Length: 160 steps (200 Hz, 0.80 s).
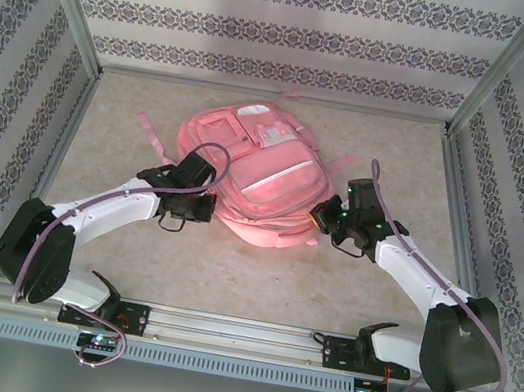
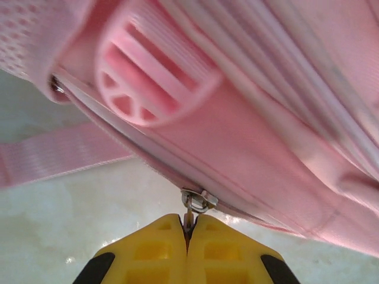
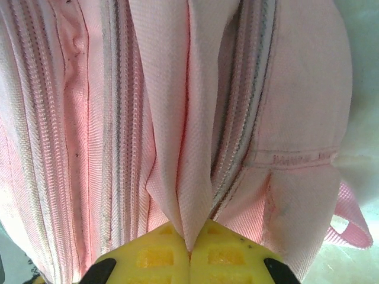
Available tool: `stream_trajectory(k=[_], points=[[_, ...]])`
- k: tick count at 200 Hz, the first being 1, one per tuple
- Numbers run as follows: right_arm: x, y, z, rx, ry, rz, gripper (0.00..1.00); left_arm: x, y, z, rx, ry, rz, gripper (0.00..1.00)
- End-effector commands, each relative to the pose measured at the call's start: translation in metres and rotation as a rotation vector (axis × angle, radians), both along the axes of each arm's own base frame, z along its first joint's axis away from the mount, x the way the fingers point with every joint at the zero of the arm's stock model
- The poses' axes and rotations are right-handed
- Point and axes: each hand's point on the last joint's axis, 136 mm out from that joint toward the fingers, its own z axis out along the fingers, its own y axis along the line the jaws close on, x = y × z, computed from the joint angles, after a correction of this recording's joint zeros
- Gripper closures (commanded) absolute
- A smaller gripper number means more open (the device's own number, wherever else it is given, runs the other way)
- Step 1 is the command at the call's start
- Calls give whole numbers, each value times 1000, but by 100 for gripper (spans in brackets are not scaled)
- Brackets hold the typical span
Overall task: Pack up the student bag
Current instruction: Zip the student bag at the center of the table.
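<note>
Student bag (image 1: 250, 179) lies flat mid-table, nearer the back wall, with one of your arms at each of its near corners. Your left gripper (image 2: 188, 229) is clamped on the metal zipper pull (image 2: 196, 200) at the bag's edge. I judge that hold suits drawing the slider along its track. Your right gripper (image 3: 189, 244) is pinched shut on a fabric fold (image 3: 177, 177) between two zip tracks, likely to brace the bag so it doesn't drag while the zip runs. The table (image 1: 346, 292) is bare in front of the bag and at both sides, and the side frame rail (image 1: 68, 131) stands well apart from the left wrist. Watch the loose strap (image 2: 53, 157) lying on the table beside the zip line — it could snag.
</note>
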Motion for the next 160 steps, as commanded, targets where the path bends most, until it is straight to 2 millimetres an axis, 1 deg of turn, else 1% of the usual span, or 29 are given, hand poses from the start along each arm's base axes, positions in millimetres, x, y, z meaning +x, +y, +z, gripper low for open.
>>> stream_trajectory(k=[1, 25, 60, 68, 84, 98, 107, 121, 138, 149, 154, 160], points=[[17, -22, 3, -86, -50, -38, 100, 25, 29, 0, 45, -44, 142, 100], [16, -21, 0, -84, -48, -18, 100, 40, 38, -2, 23, -40, 200, 100], [13, -16, -2, -75, -51, 13, 100, 58, 39, -1, 26, -48, 219, 100], [11, -15, -2, -75, -54, 18, 100, 62, 41, -2, 27, -44, 228, 97], [8, -11, -1, -76, -63, 32, 100, 68, 42, -1, 28, -43, 228, 88], [2, -6, -2, -86, -64, 47, 100, 70, 42, 1, 32, -44, 225, 74], [-3, 1, -2, -86, -68, 65, 100, 70, 43, 4, 35, -45, 228, 64], [-13, 11, -5, -92, -61, 90, 100, 68, 45, 10, 36, -52, 236, 56], [-29, 26, -11, -97, -47, 114, 100, 63, 49, 22, 28, -73, 251, 48], [-38, 32, -14, -104, -36, 104, 97, 58, 51, 34, 14, -92, 258, 43], [-42, 34, -14, -106, -36, 97, 97, 56, 52, 39, 8, -100, 261, 40], [-46, 36, -15, -110, -33, 79, 96, 53, 52, 47, -3, -114, 261, 32]])
